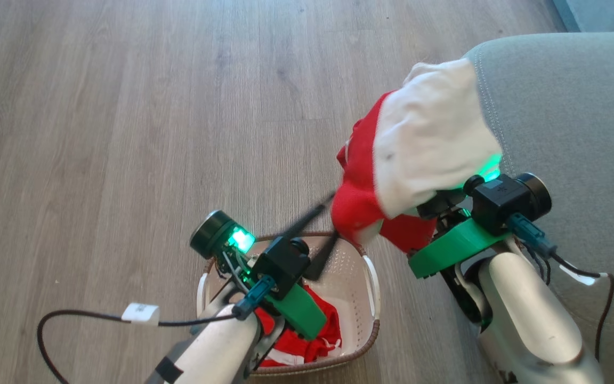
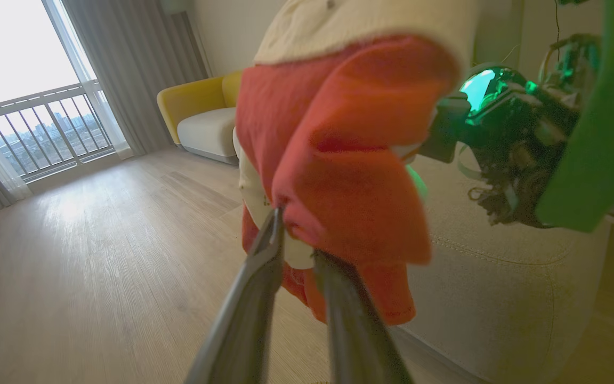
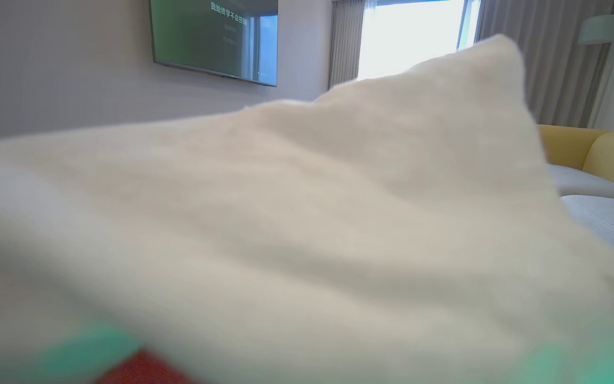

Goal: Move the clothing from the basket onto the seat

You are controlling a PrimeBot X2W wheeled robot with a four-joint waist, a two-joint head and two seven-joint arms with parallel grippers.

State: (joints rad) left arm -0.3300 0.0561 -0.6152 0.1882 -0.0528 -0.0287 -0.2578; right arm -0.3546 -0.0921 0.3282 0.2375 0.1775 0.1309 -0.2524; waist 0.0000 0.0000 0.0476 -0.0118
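A red garment with a wide white band (image 1: 429, 138) is held up in the air between the basket and the seat. It drapes over my right gripper (image 1: 445, 205), hiding the fingers; white fabric (image 3: 307, 213) covers the right wrist view. My left gripper (image 1: 336, 213) reaches up from over the basket, its fingertips (image 2: 277, 218) parting at the garment's red lower edge (image 2: 339, 176). More red clothing (image 1: 307, 341) lies in the cream basket (image 1: 373, 320) under my left arm. The grey-green seat (image 1: 568, 122) fills the right side, just beyond the garment.
Pale wood floor (image 1: 126, 133) stretches to the left and ahead. A yellow armchair (image 2: 200, 112) stands by the balcony window, and a television (image 3: 213, 40) hangs on the wall. Black cables trail from both wrists.
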